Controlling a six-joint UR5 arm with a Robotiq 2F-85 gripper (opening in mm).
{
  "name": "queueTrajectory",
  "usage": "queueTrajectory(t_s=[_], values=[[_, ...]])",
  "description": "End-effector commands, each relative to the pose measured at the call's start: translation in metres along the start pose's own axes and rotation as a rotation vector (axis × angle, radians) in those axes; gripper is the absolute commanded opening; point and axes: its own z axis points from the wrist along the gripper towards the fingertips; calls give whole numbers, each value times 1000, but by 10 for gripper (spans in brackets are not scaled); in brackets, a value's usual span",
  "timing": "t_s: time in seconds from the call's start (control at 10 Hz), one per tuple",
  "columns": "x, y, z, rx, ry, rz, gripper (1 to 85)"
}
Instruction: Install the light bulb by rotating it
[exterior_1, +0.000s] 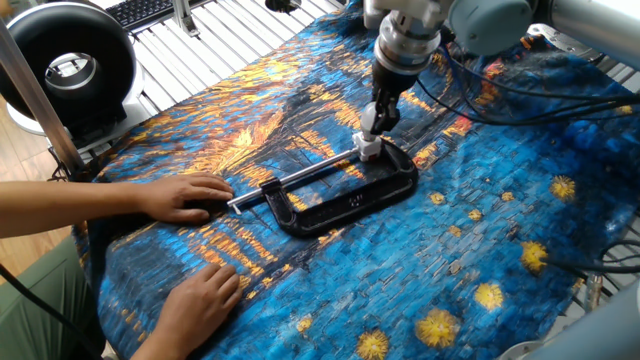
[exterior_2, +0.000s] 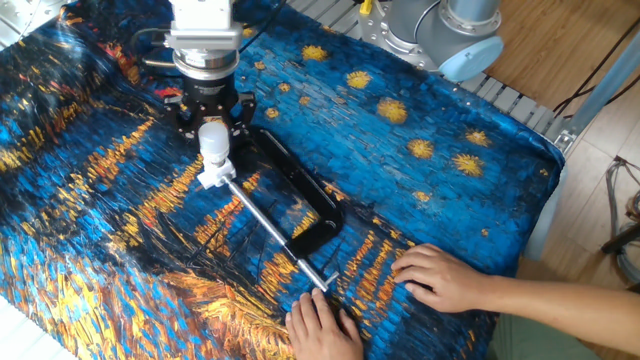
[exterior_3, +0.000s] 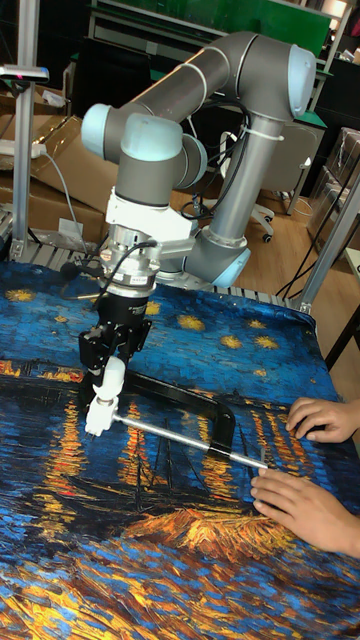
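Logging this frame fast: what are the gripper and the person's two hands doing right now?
Gripper: shut on the light bulb.
Both person's hands: open, flat on the cloth by the clamp's screw end.

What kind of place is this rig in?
Likely a robotics lab or workshop. The arm stands on a slatted aluminium bench draped with a painted cloth; desks and an office chair stand behind, and a keyboard lies on the bench.
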Motion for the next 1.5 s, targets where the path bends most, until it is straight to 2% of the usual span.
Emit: queueTrajectory(t_s=[0.0, 0.1, 0.3, 0.5, 0.7, 0.9, 1.0, 1.1, 1.2, 1.3, 1.4], values=[[-6, -4, 3, -1, -29, 61, 160], [-6, -4, 4, -5, -27, 48, 180], [4, 7, 5, -48, 8, 2, 290], [8, 11, 2, -63, 23, 2, 283], [18, 22, 1, -112, 65, -9, 287], [19, 30, 9, -158, 71, -31, 340], [22, 33, 6, -170, 88, -32, 343], [29, 37, -3, -196, 118, -34, 343], [46, 33, -22, -284, 198, -132, 447], [52, 19, -28, -256, 259, -153, 500], [43, 8, -25, -205, 264, -180, 520]])
